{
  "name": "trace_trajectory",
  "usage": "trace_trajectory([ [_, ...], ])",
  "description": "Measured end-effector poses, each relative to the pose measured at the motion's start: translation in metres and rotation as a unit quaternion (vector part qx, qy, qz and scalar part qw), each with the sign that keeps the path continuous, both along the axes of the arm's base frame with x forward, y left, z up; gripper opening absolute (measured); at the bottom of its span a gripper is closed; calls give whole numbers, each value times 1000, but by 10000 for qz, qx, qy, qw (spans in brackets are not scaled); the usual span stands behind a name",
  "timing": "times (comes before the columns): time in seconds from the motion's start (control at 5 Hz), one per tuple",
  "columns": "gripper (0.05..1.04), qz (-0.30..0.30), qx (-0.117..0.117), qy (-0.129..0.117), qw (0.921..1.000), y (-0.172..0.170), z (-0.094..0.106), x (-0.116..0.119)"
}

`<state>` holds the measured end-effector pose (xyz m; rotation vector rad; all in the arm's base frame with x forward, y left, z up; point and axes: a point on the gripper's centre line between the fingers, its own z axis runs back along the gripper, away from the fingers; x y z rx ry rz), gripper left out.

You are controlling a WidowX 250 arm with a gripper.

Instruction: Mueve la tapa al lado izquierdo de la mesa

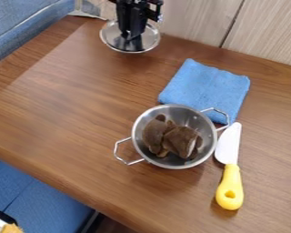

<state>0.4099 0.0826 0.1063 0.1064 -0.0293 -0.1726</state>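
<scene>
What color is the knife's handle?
The handle is yellow, seen best in the camera view.

The lid (114, 39) sits at the fingers of the gripper (131, 37), above the far part of the table (62, 107), a wall (193, 20) behind them. Camera-side and right of the fingers lies a folded cloth (205, 86); nearer the camera, a pot (140, 152) holds food pieces (178, 140), a knife (230, 182) along its right side, handle toward the camera.
</scene>
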Motion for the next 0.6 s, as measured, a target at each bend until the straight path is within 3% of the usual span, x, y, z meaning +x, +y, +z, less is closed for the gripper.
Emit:
trace_trajectory([
  [0.6, 285, 388, -85, 263, 9989, 30, -30, -2],
])
